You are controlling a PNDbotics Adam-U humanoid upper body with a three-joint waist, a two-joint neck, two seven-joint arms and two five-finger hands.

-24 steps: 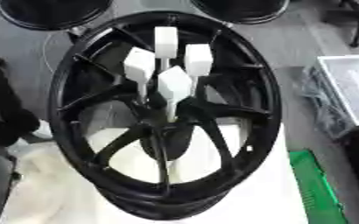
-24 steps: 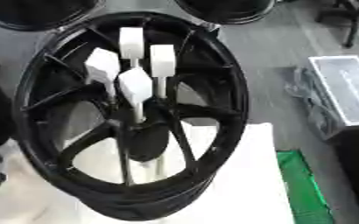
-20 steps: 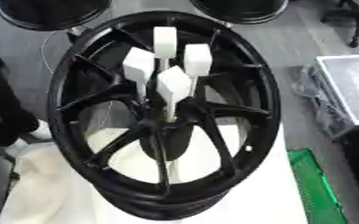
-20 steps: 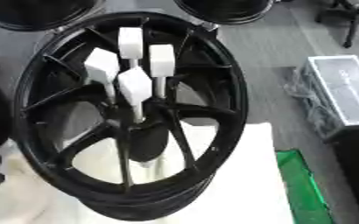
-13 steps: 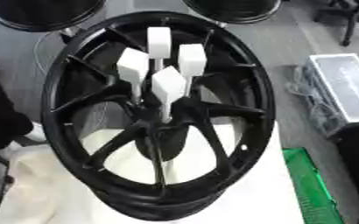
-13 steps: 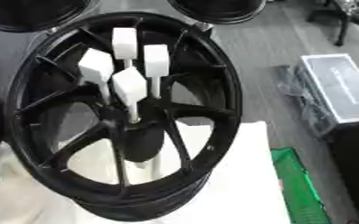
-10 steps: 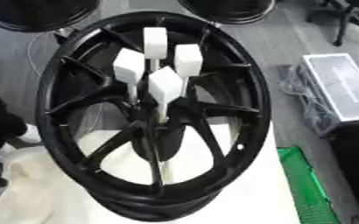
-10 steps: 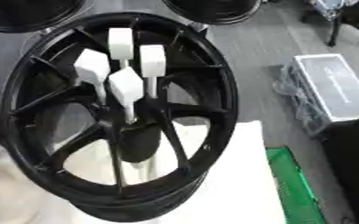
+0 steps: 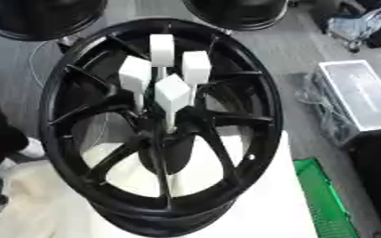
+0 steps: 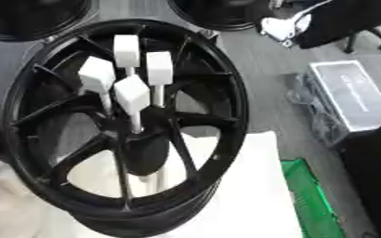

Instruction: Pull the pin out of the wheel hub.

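A large black spoked wheel hub (image 9: 72, 88) lies flat on a white-covered table and fills the middle of both eye views. Several white pins with block-shaped heads stand upright around its centre. The nearest pin (image 9: 171, 95) rises from the hub's middle, with another pin (image 9: 134, 74) to its left, one (image 9: 196, 66) to its right and one (image 9: 161, 47) behind. My right hand shows at the upper right in both views.
The white table cover (image 9: 259, 204) spreads under the wheel. A green crate (image 9: 328, 200) sits at the lower right. On the floor to the right lies a grey case (image 9: 356, 95). More black wheels (image 9: 39, 16) stand at the back, and an office chair (image 10: 340, 23) at the upper right.
The whole picture has drifted left and down, so the camera has moved. The wheel and its pins stand as before.
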